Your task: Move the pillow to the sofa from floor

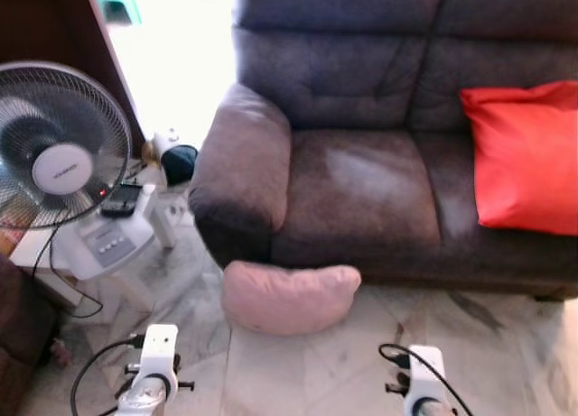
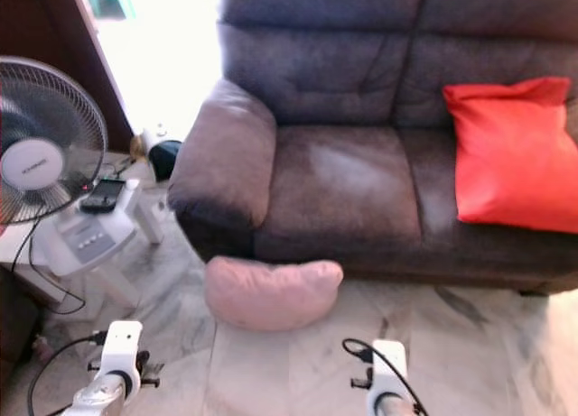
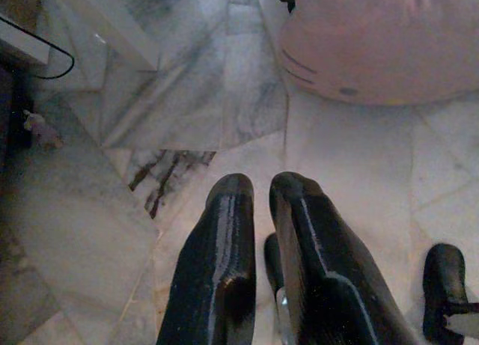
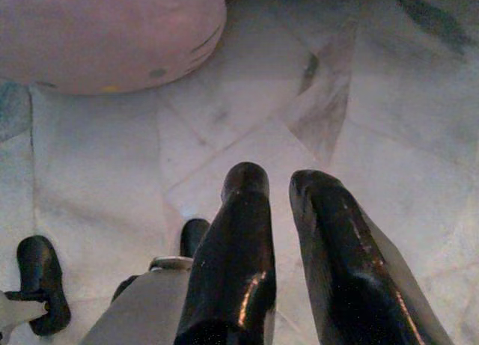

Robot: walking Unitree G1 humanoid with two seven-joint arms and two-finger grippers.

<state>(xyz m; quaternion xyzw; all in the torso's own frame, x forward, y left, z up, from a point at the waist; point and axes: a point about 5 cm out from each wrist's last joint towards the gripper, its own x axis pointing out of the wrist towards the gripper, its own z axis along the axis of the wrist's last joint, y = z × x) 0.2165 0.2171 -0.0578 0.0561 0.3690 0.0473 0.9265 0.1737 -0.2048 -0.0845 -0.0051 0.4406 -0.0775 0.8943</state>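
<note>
The pink pillow (image 1: 289, 296) lies on the marble floor (image 1: 361, 362), touching the front of the brown sofa (image 1: 361, 181) below its armrest. I hold both arms low, well short of it: left gripper (image 3: 254, 191) and right gripper (image 4: 278, 182) each have their fingers nearly together, empty. I judge a clean lift needs one gripper at each end, fingers spread wide.
</note>
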